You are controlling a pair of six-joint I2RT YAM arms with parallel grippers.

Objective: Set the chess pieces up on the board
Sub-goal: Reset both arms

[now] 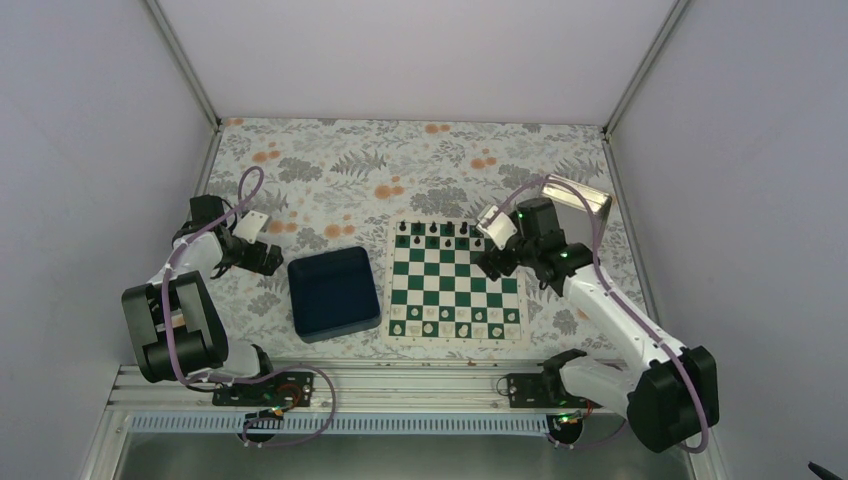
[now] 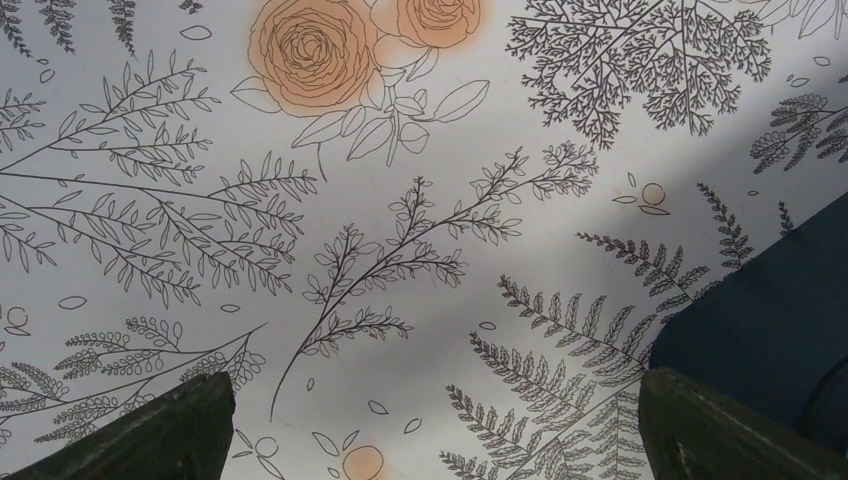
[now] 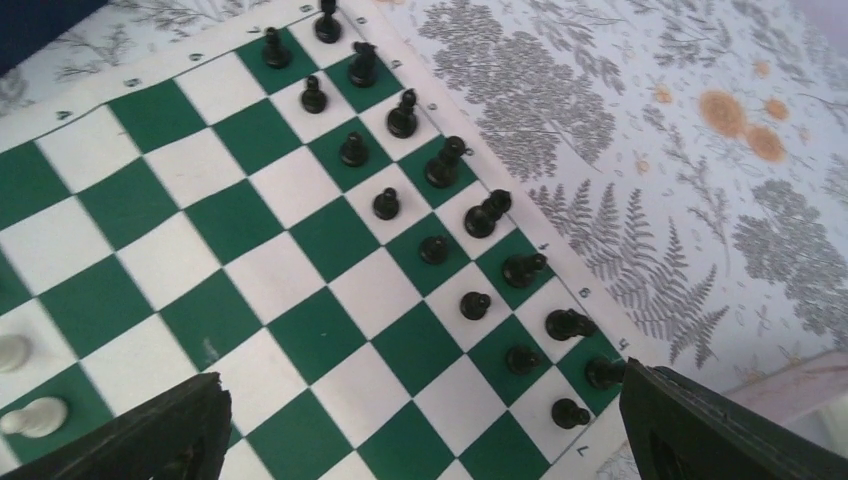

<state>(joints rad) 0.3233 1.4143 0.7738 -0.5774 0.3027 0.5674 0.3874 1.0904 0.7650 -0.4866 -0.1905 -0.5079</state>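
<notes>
Since the chess pieces (image 1: 455,320) appear to fill the two near rows of the board (image 1: 455,285), which lies right of centre on the table (image 1: 330,170), we judge the white side set, though they are too small to count. Across the board, the black pieces (image 3: 400,170) line the two far rows, one to a square; a few by the far right corner seem to lean, but we cannot be sure from this angle. Over that corner hangs the right gripper (image 3: 422,380), jaws spread wide, nothing between them. Left of the board sits the navy tray (image 1: 333,293), and beyond it the left gripper (image 2: 435,378) hovers over bare floral cloth, equally wide and empty. We take the setup as nearly done. Next calls for lifting straight up, clear of the crowded corner, and righting any leaning piece.
</notes>
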